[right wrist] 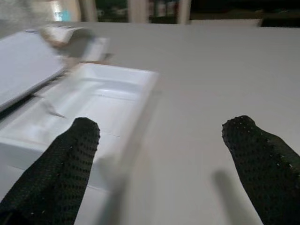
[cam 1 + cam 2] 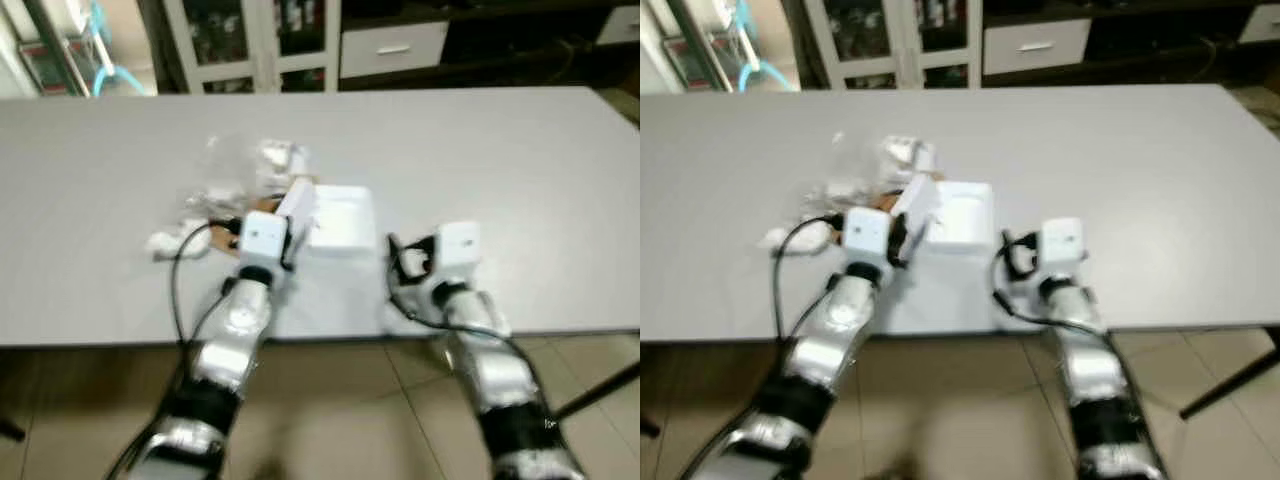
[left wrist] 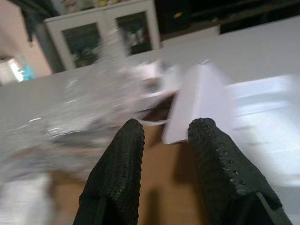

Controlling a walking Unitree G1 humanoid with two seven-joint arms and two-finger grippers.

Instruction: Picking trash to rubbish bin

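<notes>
Trash [image 2: 262, 190] lies just ahead of the narrowly parted left pincer [image 3: 166, 140]; the right pincer [image 1: 161, 136] gapes beside the white tray [image 1: 93, 101].

No lettering, label, brand or number can be read anywhere: the white foam tray [image 2: 340, 222], the crumpled wrappers [image 2: 240, 175] to its left and the far cabinets [image 2: 250, 40] are all too blurred to show any print.

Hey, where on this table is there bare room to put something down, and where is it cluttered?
The table is bare across its whole right half, right of the white tray, and along the far edge. It is crowded left of centre: crumpled plastic wrap and paper scraps sit around the left gripper.
</notes>
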